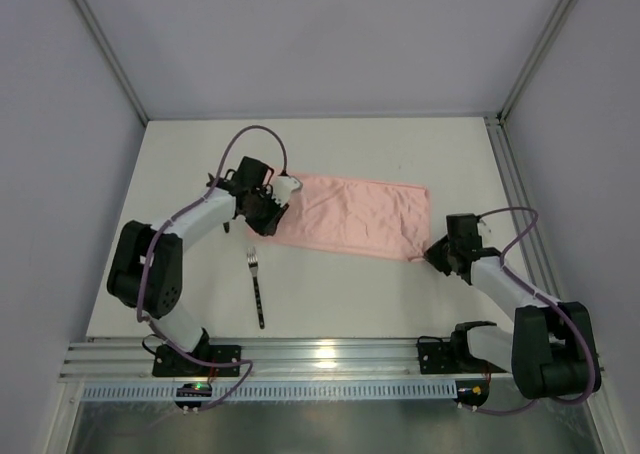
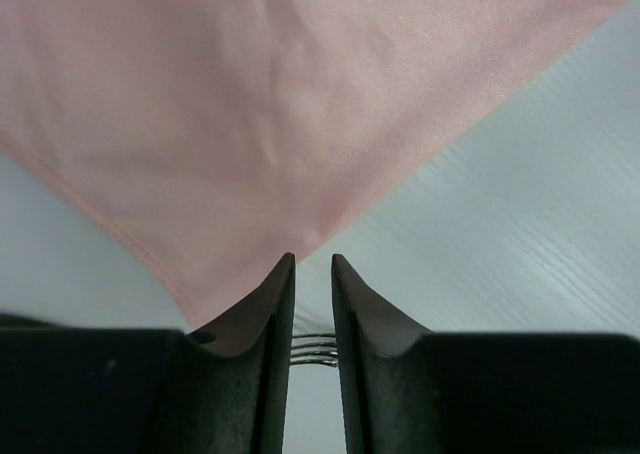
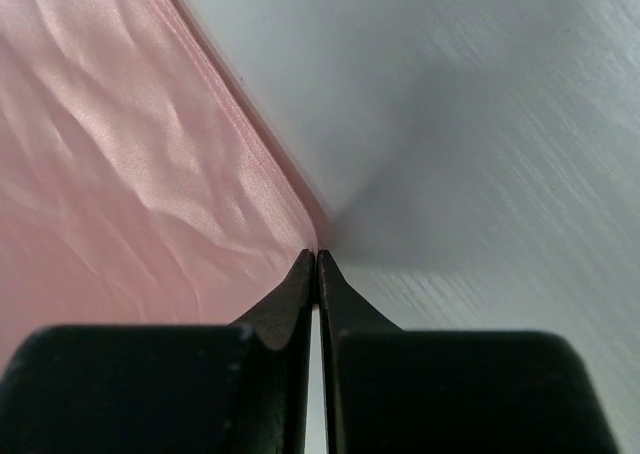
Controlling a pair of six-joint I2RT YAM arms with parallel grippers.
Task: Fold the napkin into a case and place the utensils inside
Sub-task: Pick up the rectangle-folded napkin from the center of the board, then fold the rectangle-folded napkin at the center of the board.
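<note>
fork (image 1: 257,286) lies nearest on the table (image 1: 400,299), just in front of the left gripper (image 2: 313,261). right gripper (image 3: 317,254) clamped on the napkin (image 1: 350,214) at its near-right corner. left gripper jaws slightly apart at the near-left corner, not gripping; napkin lies as an oblong strip across mid-table.

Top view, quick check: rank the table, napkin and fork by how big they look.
1. table, largest
2. napkin
3. fork, slim and clearly smallest
</note>
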